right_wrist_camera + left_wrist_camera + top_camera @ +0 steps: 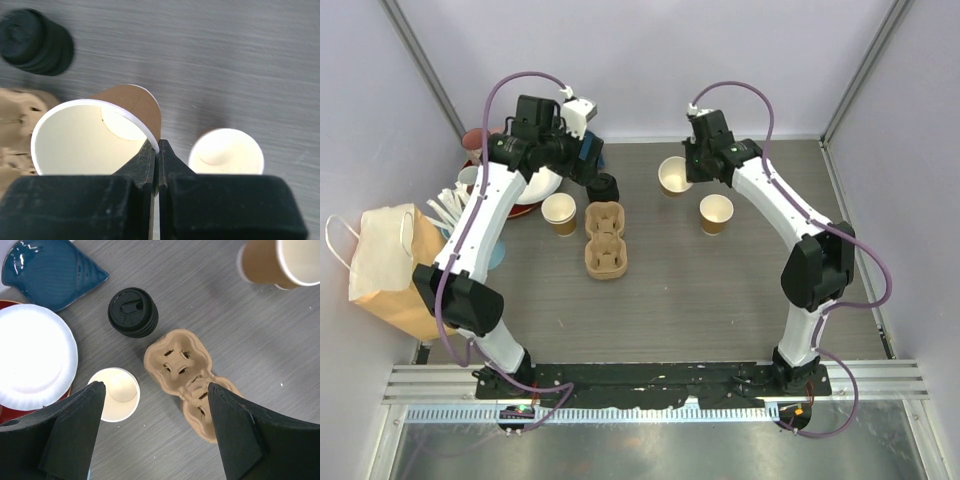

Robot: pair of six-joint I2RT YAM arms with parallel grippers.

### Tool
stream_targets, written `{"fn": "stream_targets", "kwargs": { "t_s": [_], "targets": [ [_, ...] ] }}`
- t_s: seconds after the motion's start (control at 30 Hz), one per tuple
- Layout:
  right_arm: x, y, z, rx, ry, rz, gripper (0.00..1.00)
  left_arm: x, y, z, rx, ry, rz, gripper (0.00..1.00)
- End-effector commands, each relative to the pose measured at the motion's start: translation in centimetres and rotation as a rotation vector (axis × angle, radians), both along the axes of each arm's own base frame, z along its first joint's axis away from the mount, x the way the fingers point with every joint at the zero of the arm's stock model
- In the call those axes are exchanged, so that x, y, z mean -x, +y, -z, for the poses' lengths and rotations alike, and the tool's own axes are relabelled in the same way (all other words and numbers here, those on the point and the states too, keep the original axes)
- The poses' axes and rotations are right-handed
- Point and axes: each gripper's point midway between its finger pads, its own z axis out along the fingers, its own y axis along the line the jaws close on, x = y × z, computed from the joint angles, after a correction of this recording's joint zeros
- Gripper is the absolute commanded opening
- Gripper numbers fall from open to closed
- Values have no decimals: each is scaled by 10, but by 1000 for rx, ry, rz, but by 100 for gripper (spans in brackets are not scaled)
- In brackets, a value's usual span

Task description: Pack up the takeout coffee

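The right fingers (145, 165) are closed on the rim of 1 lidless paper cup (95, 135), which hangs tilted, to the right of the cup carrier (605, 240); the left fingers (75, 430) stand wide open, holding nothing, above the carrier and what looks like a black lid stack (133, 311). The step in hand seems to be carrying this cup to the worktop; the next move calls for setting it upright there. Both arms reach forward over the worktop (720, 300), wrists bent down.
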Motion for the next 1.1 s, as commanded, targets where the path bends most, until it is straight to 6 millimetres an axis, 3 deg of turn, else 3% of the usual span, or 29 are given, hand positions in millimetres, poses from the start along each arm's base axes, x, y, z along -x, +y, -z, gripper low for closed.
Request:
{"fn": "stream_targets", "kwargs": {
  "t_s": [0.0,0.1,0.17,0.2,0.27,0.3,0.57,0.7,0.93,1.0,1.07],
  "targets": [
    [4,-14,24,19,80,-40,1,-27,2,3,24,-18,-60,87],
    [-2,-16,51,61,141,-45,1,-32,2,10,18,-9,-67,87],
    [-5,-13,57,63,159,-64,1,-35,1,18,13,5,-67,87],
    [-7,-10,72,70,192,-71,1,-36,1,19,12,7,-67,87],
    [-12,-6,73,68,202,-81,1,-38,1,26,5,23,-65,86],
    [-9,-1,84,58,241,-105,1,-39,1,27,2,24,-62,86],
    [-8,-3,109,92,297,-104,1,-41,-2,49,-24,71,-22,84],
    [-6,-3,111,97,310,-108,1,-47,-8,58,-14,83,-4,81],
    [-5,3,87,72,265,-126,43,-72,-17,76,-15,98,-1,73],
    [-6,5,79,62,246,-133,50,-81,-23,78,-10,86,10,70],
    [-8,5,69,52,229,-136,53,-89,-29,93,-20,105,20,64]
  ]
}}
